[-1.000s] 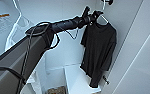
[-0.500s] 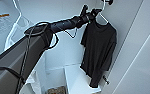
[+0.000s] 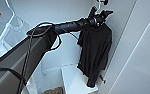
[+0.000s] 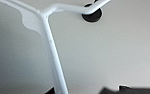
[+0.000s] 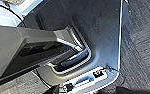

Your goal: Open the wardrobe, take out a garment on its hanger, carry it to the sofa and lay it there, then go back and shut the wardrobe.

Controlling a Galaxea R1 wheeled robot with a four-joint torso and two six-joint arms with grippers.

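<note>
The wardrobe (image 3: 66, 15) stands open in front of me, its white door (image 3: 141, 50) at the right. Inside hangs the garment (image 3: 96, 52), a plain black T-shirt, on the thin white hanger (image 3: 99, 6), whose curved top rests over a black hook (image 3: 105, 2). My left arm reaches in from the left, and my left gripper (image 3: 100, 15) is at the shirt's collar, just below the hanger's hook. In the left wrist view the hanger's neck (image 4: 53, 55) runs up between two dark fingertips (image 4: 111, 90) that stand apart, and its top lies over the round black hook (image 4: 92, 15).
A white T-shirt (image 3: 8, 37) hangs on its own hanger at the left of the wardrobe. A white shelf block (image 3: 73, 77) sits low inside, under the black shirt. The right wrist view looks down on my own base (image 5: 101, 37) and grey carpet (image 5: 141, 50).
</note>
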